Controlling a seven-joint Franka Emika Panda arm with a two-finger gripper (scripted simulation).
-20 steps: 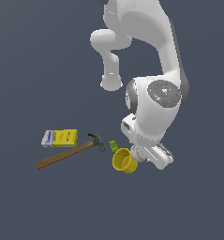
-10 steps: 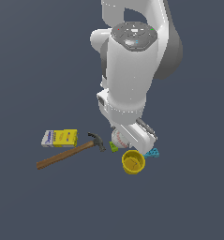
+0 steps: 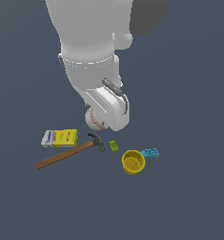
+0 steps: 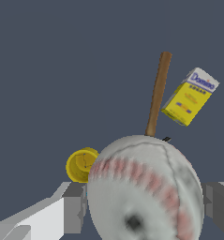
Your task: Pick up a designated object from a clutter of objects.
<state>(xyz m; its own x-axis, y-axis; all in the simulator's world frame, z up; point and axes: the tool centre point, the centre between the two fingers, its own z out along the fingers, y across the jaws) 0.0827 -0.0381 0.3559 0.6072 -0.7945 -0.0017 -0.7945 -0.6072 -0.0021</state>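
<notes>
Dark desk [image 3: 188, 197] now lies below: the fingers [image 4: 73, 206] clamp the baseball [image 4: 144, 190], lifted off it, hammer [image 3: 69, 152] and cup [image 3: 133, 161] left beneath.

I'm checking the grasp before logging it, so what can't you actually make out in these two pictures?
- Baseball: exterior view, partly hidden behind the gripper.
- Fingertips: exterior view, covered by the hand housing.
- Hammer head: wrist view, behind the baseball; only the handle shows.
- Green block and teal block: missing from the wrist view.
- Box print: exterior view, too small to read.
</notes>
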